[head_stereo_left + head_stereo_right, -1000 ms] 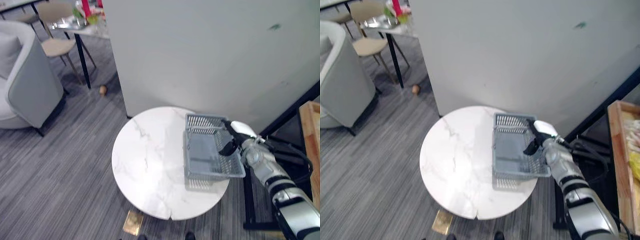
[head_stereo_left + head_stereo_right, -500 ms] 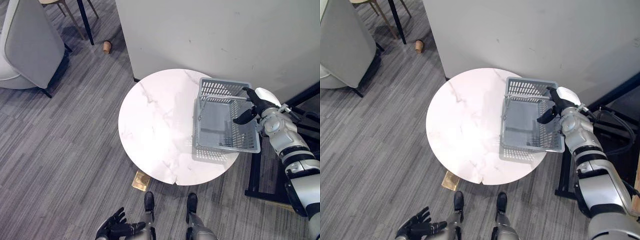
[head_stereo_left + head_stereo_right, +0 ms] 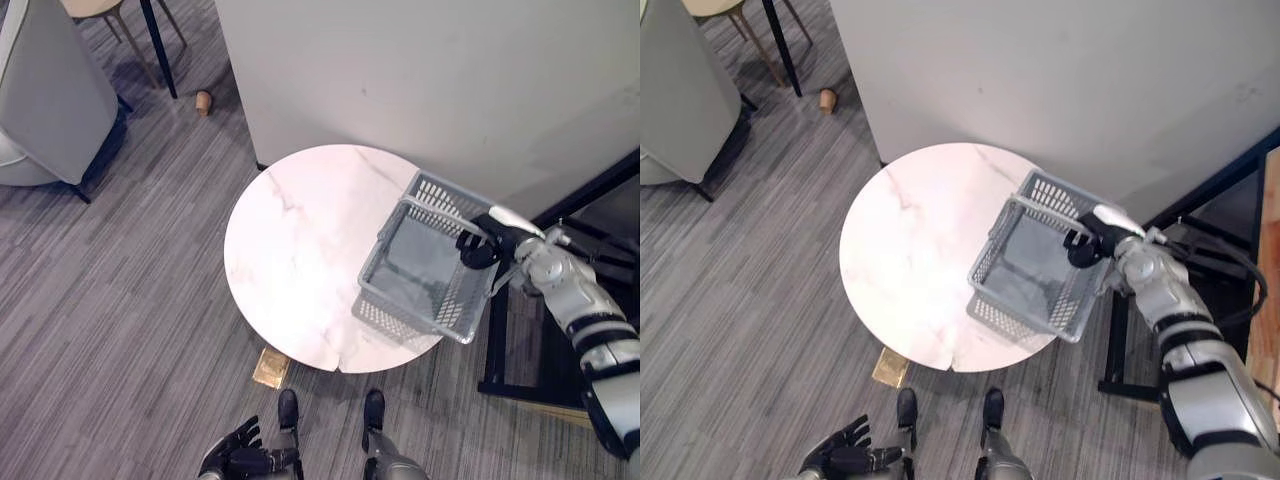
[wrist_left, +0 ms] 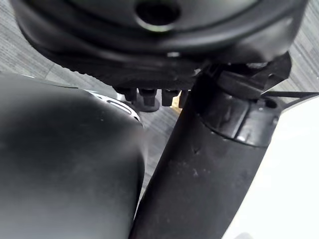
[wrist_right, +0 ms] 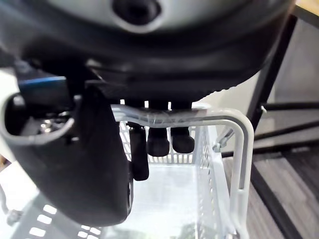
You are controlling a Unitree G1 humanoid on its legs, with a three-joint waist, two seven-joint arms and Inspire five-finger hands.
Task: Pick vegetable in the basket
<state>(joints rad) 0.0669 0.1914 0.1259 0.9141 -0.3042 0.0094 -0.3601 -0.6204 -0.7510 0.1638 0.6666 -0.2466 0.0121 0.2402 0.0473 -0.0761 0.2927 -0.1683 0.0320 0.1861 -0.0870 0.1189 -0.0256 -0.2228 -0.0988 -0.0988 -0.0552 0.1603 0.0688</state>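
Grey plastic basket [image 3: 385, 318] hangs tilted over the right edge of the marble bench [image 3: 300, 250], its floor bare. Right hand [image 3: 478, 245] is clenched round the handle [image 5: 234, 119], probably carrying the basket to fetch produce. Left hand [image 3: 240, 458] sits low, fingers loose. Black frame [image 3: 495, 345] just right of the bench and wall [image 3: 420, 80] close behind leave tight swing room. Armchair [image 3: 45, 100] well off left.

Basket [image 3: 415, 268]: grey plastic, rectangular, slotted walls, solid floor. Lies skewed diagonally at right side of round white tabletop [image 3: 290, 250], near corner overhanging edge. Hoop handle [image 5: 234, 119] raised; right hand [image 3: 478, 247] curled round it.
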